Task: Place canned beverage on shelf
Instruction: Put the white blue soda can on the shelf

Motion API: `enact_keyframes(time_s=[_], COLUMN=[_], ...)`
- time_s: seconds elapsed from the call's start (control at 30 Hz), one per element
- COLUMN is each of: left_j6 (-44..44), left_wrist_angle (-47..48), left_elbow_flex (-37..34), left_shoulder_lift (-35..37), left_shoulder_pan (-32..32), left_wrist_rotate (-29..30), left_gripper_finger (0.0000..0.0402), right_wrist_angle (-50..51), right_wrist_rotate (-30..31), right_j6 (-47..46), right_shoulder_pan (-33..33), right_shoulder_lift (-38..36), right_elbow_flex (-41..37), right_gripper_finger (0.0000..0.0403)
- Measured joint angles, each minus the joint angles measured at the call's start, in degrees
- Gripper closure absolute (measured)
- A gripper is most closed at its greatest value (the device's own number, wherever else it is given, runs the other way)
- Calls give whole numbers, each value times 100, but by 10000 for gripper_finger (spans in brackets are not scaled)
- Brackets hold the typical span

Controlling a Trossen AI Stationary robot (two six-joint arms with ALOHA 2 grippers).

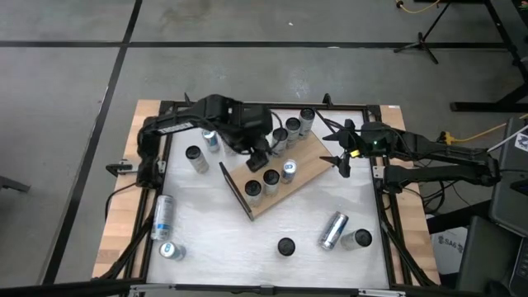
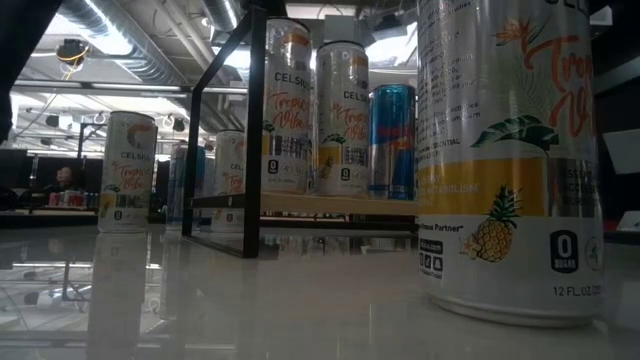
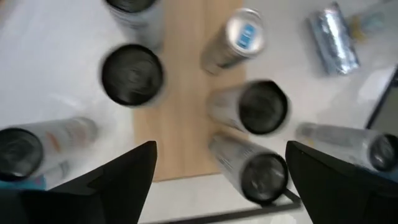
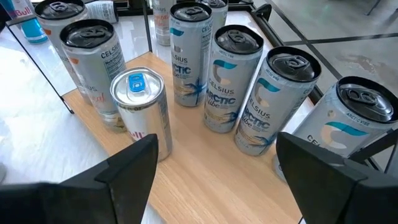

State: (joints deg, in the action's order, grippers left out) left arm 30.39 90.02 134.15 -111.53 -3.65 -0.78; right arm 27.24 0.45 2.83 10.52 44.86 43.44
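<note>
the high view is evenly lit and sharp; the white table [image 1: 272, 216] is bright and the shadows on it are soft; in the low view the glossy table mirrors the cans, and ceiling lights [image 2: 85, 20] glare behind; the nearest can [image 2: 510, 150] is very big at the edge; the left wrist view is blurred all over; the right wrist view is bright and clear.

You see the left gripper [image 1: 261, 157] hiding part of the shelf [image 1: 309, 169]; the near can [image 2: 510, 150] is cut off on top.
</note>
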Motion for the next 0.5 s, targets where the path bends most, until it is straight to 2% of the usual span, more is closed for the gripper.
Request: enact_keyframes(time_s=[0.33,0.5], left_j6=[839,1551], left_wrist_angle=[-14,-13], left_elbow_flex=[-63,-525], left_shoulder_lift=[280,695], left_shoulder_pan=[654,872], left_wrist_rotate=[361,407], left_gripper_finger=[56,56], right_wrist_angle=[-2,5], right_wrist_rotate=[0,0], right_j6=[0,-1], right_shoulder_pan=[0,0], right_shoulder_lift=[0,0], right_elbow_flex=[0,0], right_gripper_finger=[86,86])
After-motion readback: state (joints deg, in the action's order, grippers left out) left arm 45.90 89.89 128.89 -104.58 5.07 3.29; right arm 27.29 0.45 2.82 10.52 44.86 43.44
